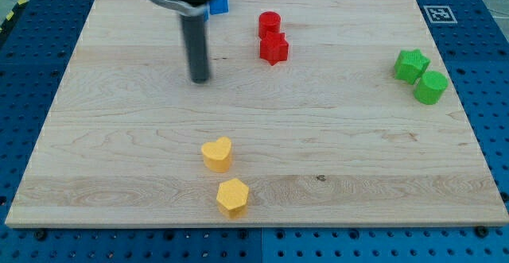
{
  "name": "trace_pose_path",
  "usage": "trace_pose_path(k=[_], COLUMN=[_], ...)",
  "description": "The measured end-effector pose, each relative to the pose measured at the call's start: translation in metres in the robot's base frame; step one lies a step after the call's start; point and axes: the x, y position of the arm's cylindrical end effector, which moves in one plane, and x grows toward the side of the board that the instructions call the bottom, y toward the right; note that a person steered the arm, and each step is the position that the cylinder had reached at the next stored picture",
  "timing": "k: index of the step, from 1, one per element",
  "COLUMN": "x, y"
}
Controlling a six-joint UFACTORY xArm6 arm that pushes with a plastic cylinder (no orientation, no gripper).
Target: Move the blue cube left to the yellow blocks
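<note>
Well, the board (334, 175) carries everything. Upright over its upper left, my rod (196, 44) holds nothing, my tip (200, 80) resting on bare wood below the blue cube (218, 1), apart from it. That cube sits at the board's top edge, far above the yellow blocks (217, 153) near the bottom edge.
</note>
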Motion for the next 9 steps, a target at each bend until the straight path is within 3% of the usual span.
trace_pose_path(k=[2,3,5,7,9], x=[-0.107,-0.172,-0.195,-0.194,-0.193], y=[-0.155,-0.157,-0.127,-0.005,0.054])
